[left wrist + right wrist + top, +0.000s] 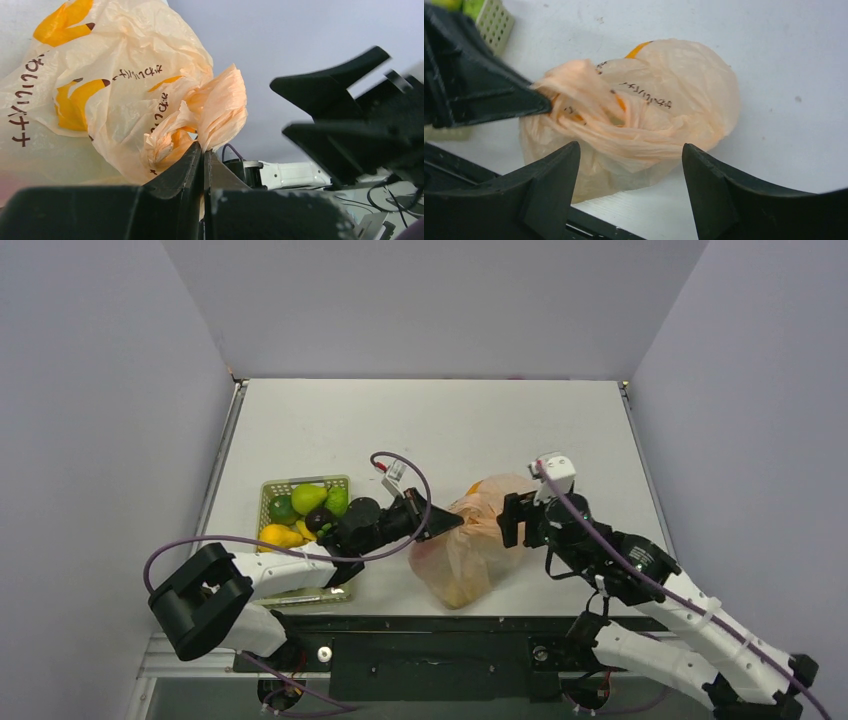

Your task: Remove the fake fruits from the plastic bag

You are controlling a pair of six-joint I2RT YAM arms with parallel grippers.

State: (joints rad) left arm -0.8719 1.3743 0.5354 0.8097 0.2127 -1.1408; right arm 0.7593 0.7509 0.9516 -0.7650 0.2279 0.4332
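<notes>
The thin, crinkly, translucent peach-orange plastic bag (pixel 470 545), printed with yellow bananas, lies on the white table (pixel 430 420) near its front edge. Its long axis runs from the far side toward the near edge. Its bunched handles (pixel 215 107) point left, into the left gripper (pixel 448 521), whose black jaws are pressed together, pinching that gathered plastic. The right gripper (pixel 513 518) hovers close by the bag's right side, jaws spread wide and holding nothing. Left of the bag, glossy green, yellow and dark purple fake fruits (pixel 308 500) sit in a light green lattice basket (pixel 272 486).
</notes>
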